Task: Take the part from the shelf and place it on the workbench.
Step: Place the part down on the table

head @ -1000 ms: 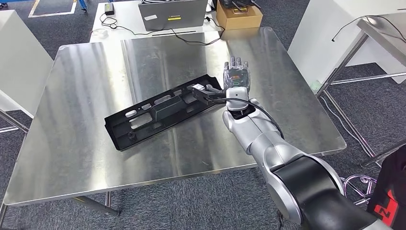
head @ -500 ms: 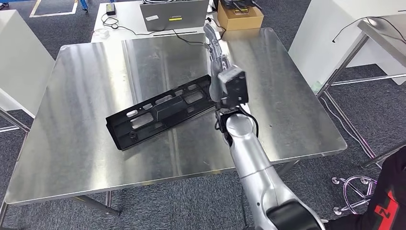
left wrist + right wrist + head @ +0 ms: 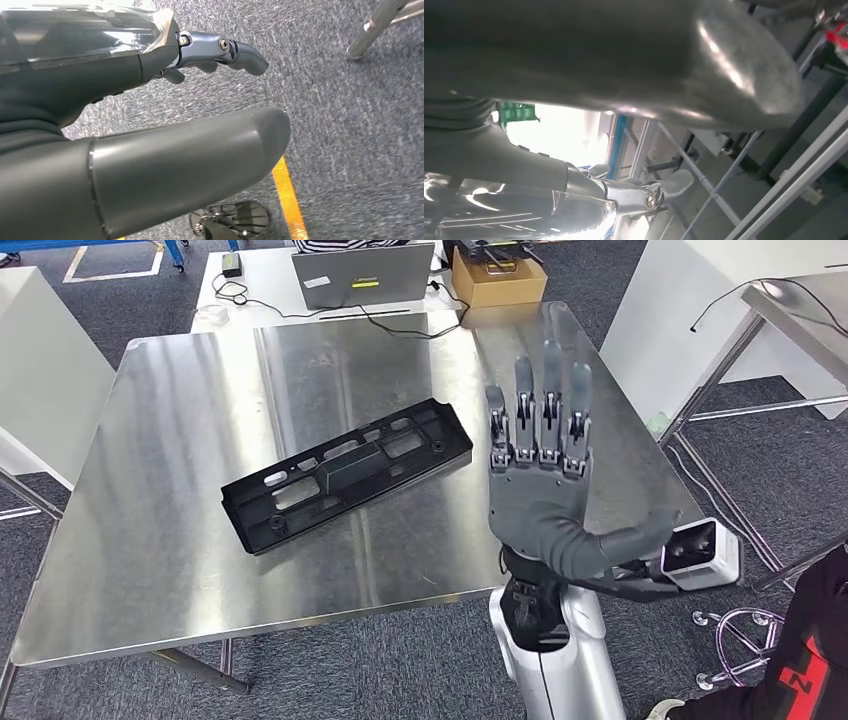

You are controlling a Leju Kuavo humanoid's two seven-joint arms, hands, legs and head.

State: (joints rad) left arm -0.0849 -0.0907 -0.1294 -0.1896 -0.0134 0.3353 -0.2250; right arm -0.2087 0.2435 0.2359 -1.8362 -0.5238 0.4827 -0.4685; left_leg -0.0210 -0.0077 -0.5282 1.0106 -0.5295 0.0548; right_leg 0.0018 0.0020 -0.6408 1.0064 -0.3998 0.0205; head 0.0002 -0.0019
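Head view: the long black plastic part with cut-out slots [image 3: 348, 474] lies flat and slantwise on the square brushed-steel counter [image 3: 170, 540], near its middle, touching neither hand. The right hand [image 3: 540, 485] is raised above the counter's near-right area, beside the part's right end but apart from it, fingers [image 3: 523, 410] straight, spread and holding nothing. Beyond the counter's far edge sit a grey laptop [image 3: 362, 272] and a brown cardboard box [image 3: 499, 276]. Judging from this, the placing looks done; the main risk is the raised right arm swinging low on its way out and catching the part's right end, which would skid easily on smooth steel toward the counter's edge.

Left wrist view: the left hand [image 3: 125, 115] hangs over grey carpet [image 3: 350, 125] with a yellow floor line [image 3: 289, 200]; its thumb and one dark finger are apart and nothing is between them.

Right wrist view: the thumb and a finger [image 3: 659, 190] stand apart against bright ceiling and metal framing [image 3: 774, 190]. That framing is up at the ceiling, out of the lifted arm's reach.
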